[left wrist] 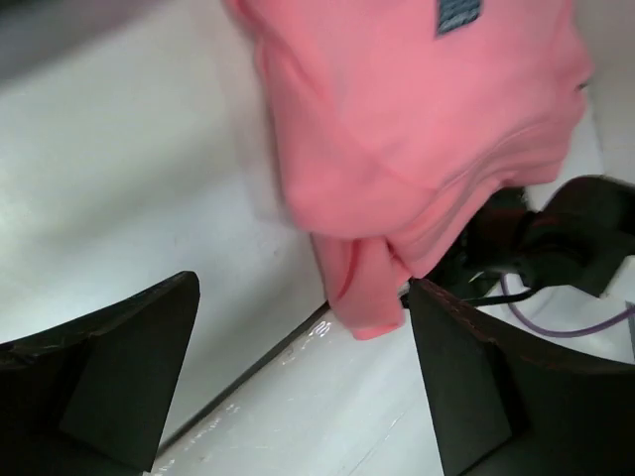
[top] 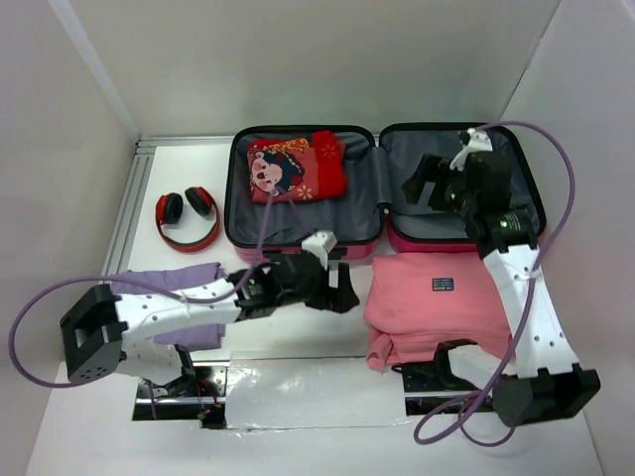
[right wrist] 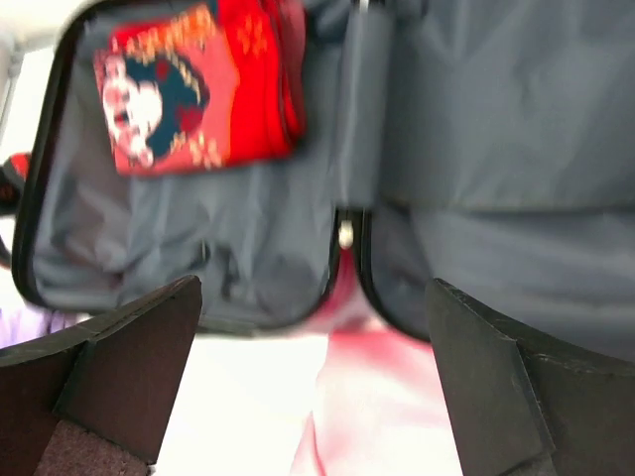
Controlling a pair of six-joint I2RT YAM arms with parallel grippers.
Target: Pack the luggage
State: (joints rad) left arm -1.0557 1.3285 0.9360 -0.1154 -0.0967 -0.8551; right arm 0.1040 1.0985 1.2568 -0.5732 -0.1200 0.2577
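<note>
The luggage (top: 382, 223) lies open flat at the back of the table, grey lining up, pink shell edge at the front. A folded red cartoon-print cloth (top: 295, 169) lies in its left half and shows in the right wrist view (right wrist: 193, 84). A folded pink garment (top: 437, 302) lies on the table in front of the right half, also in the left wrist view (left wrist: 417, 129). My left gripper (top: 342, 290) is open and empty just left of the pink garment. My right gripper (top: 422, 183) is open and empty above the luggage's right half.
Red headphones (top: 187, 218) lie left of the luggage. A lilac garment (top: 164, 283) lies under my left arm. White walls close in the back and both sides. Cables and arm bases (top: 466, 372) sit at the near edge, touching the pink garment's front.
</note>
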